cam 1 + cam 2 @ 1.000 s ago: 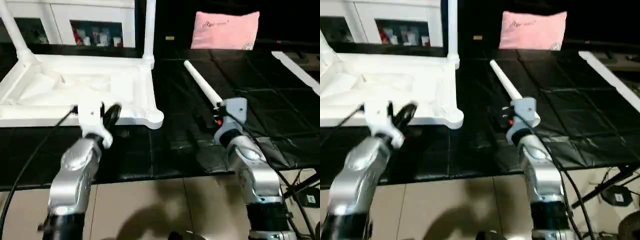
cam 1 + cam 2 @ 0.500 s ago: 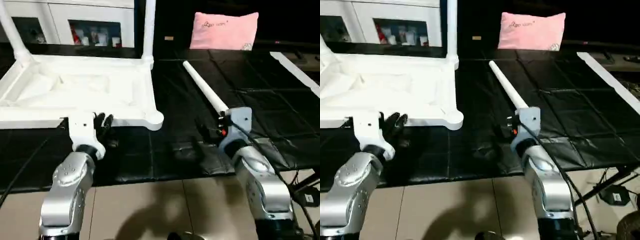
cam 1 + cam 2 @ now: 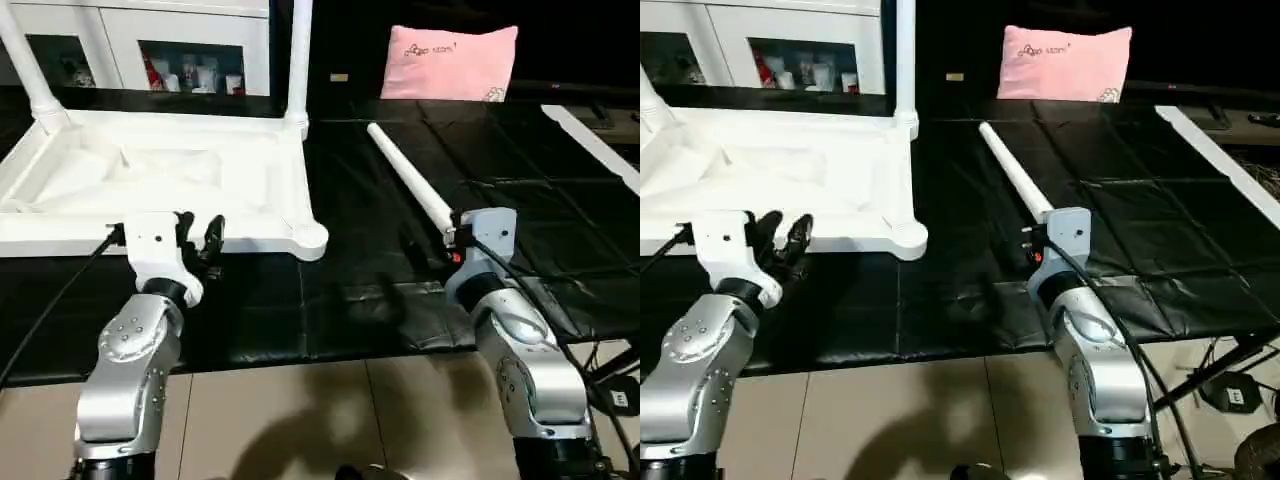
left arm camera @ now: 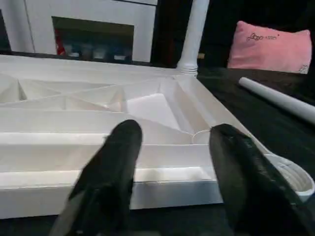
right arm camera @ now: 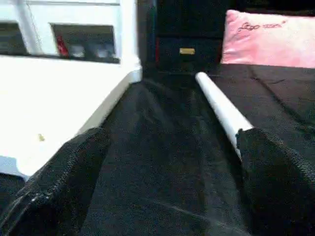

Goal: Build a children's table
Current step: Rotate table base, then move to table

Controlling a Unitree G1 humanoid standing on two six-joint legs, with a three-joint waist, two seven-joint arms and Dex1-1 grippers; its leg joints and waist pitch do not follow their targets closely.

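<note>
The children's table lies upside down on the black mat, its ribbed white top (image 3: 150, 175) facing up. Two white legs (image 3: 298, 60) stand upright in the far corner sockets. The near right corner socket (image 3: 312, 238) has nothing in it. A loose white leg (image 3: 405, 180) lies on the mat to the right of the top. My left gripper (image 4: 172, 140) is open and holds nothing, just in front of the top's near rim (image 4: 147, 179). My right gripper (image 5: 172, 140) is wide open, at the near end of the loose leg (image 5: 221, 105), which lies close to one finger (image 5: 275, 172).
A pink pillow (image 3: 452, 62) sits at the back of the mat. A white cabinet with glass doors (image 3: 180, 50) stands behind the table top. A white strip (image 3: 590, 140) runs along the mat's right side. Tiled floor (image 3: 330, 420) lies in front of the mat.
My left gripper has opened from shut and stayed at about the same height in front of the near rim. My right arm has drawn back a little along the loose leg toward its near end.
</note>
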